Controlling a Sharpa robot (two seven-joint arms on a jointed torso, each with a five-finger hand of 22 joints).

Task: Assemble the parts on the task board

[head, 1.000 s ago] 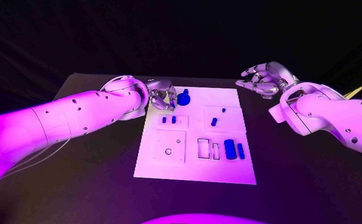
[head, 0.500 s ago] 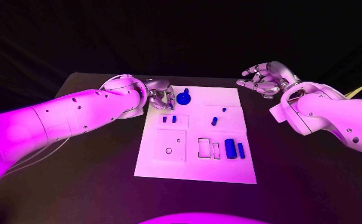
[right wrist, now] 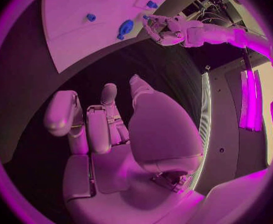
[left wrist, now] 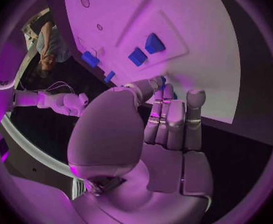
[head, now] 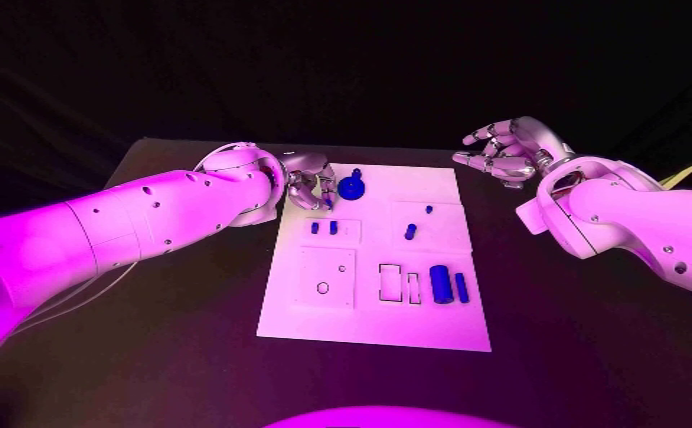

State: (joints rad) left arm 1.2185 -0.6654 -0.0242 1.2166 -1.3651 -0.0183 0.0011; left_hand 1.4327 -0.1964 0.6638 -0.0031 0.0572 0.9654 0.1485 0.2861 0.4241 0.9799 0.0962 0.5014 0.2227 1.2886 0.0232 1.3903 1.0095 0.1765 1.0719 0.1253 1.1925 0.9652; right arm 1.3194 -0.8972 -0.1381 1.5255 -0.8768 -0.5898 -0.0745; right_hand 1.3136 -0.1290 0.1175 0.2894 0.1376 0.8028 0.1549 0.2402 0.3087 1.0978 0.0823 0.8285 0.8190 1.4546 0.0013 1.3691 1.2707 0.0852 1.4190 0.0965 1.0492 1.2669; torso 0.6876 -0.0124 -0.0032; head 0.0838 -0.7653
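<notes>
A: Where was the board point(head: 372, 323), and what lay on it?

B: It sat in the middle of the counter point(head: 173, 348). A round blue knob point(head: 352, 188) stood at its far left corner. Two small blocks point(head: 325, 229) sat just nearer than that, two pegs point(head: 417, 222) to their right, and two bars point(head: 449, 287) lay side by side near the front right.

A: And the hands?

B: The left hand point(head: 307, 186) was just beside the knob, over the board's far left edge, fingers curled in. I couldn't tell whether the fingertips touched the knob or closed on it. The right hand point(head: 500, 154) hung off the board's far right corner, well apart from any part, fingers loosely bent and apart, holding nothing.

A: How would the knob handle?

B: My guess: light, rigid plastic, smooth enough to slip. Small, so a fingertip pinch on the upright stem or across the disc's rim would suit it better than a full wrap. Not likely fragile, though easy to tip or skid across the plate.

A: Anything changed over the last second?

B: Barely. The left hand crept a shade toward the knob, which stayed in place. The right hand and the other parts stayed where they were
</notes>
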